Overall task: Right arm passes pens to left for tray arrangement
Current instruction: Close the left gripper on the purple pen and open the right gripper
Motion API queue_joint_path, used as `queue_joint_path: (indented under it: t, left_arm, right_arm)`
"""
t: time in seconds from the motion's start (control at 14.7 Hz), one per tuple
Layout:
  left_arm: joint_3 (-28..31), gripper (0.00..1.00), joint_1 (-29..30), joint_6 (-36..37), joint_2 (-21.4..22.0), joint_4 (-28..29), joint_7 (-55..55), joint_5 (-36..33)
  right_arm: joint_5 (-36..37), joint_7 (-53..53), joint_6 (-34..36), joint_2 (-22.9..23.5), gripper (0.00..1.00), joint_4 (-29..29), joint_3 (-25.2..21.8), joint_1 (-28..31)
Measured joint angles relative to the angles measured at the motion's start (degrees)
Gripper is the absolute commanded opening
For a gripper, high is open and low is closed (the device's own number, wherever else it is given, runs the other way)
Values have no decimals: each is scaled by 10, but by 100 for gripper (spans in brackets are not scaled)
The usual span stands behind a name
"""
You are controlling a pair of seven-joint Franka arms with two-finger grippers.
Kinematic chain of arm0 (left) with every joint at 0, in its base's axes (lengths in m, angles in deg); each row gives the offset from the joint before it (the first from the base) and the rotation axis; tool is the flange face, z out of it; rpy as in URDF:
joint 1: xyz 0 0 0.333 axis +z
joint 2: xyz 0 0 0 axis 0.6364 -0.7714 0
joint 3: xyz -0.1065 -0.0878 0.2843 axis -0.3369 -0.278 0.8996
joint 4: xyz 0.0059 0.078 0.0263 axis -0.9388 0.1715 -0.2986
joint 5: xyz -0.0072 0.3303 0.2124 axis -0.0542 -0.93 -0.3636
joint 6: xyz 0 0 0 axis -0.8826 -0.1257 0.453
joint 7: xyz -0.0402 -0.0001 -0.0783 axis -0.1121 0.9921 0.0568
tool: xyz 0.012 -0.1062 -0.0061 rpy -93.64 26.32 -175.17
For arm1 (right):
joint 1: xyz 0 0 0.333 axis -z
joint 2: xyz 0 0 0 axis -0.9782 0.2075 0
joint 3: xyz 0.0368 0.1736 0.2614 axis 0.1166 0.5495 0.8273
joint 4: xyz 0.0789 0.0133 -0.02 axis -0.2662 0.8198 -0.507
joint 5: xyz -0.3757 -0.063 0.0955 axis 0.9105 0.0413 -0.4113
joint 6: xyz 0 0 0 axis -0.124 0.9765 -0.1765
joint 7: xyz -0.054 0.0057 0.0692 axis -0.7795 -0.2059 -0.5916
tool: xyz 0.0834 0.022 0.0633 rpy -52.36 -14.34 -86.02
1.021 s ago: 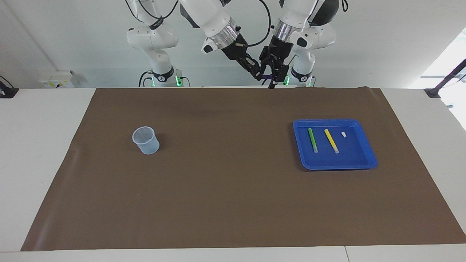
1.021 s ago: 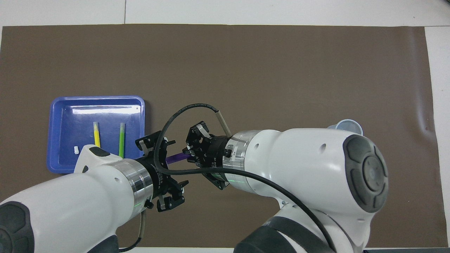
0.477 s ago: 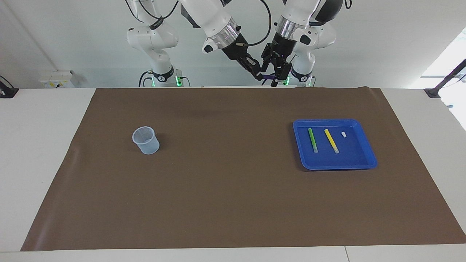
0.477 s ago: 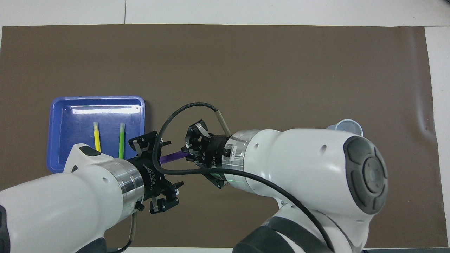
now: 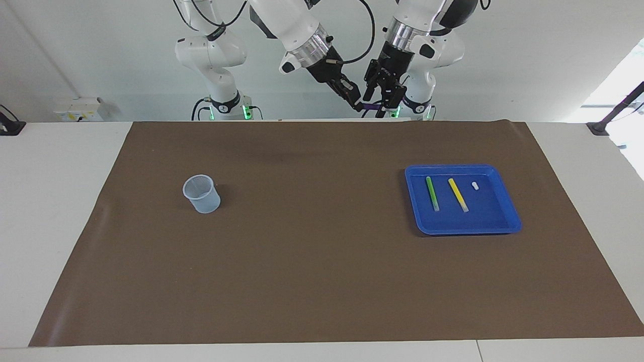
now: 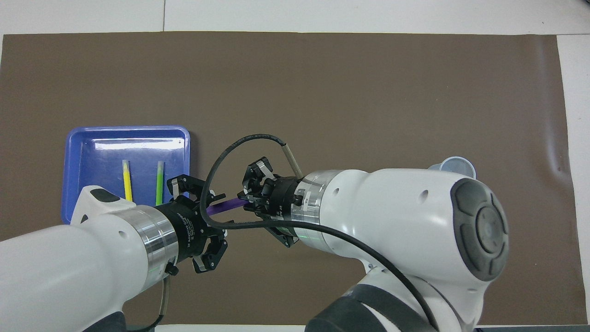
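Midair, purple pen [image 6: 226, 206] pinched in right fingers [image 6: 246, 202], left fingers [image 6: 209, 210] grip unclear

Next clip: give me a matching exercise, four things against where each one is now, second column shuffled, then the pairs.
Things:
1. purple pen
2. green pen
3. white pellet
4. cup

Places:
A. on the mat, toward the right arm's end
B. in the tray, beside the yellow pen
C. in the air, between the right gripper and the left gripper
D. in the tray, nearest the left arm's end

Pairs: 1-C, 2-B, 3-D, 4-A
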Motion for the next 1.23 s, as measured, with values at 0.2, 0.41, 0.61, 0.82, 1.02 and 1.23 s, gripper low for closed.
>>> queue_joint_path:
  t: [0.2,0.41,0.61,0.82,1.02,1.23]
  left_arm:
    - [2,0,2,-1,0,-1,-6,-4]
    - [2,0,6,-1,0,-2,-13,-3]
    - [2,0,10,-1,0,-2,-19,-3]
    - [2,0,19,-1,0,-2,-29,-4]
    - [2,0,36,-1,0,-2,-68,-5]
    - [9,0,71,6,-1,0,-199,-5]
  right_arm:
    - [-1,0,1,0,0,0,2,0]
    - [-1,0,-5,2,0,-1,4,0]
    - [-2,0,-10,6,100,-3,5,0]
    - [-2,2,-10,7,100,-3,5,0]
    - [3,26,-9,8,100,-3,3,1]
    - [43,86,16,11,100,-1,-6,5]
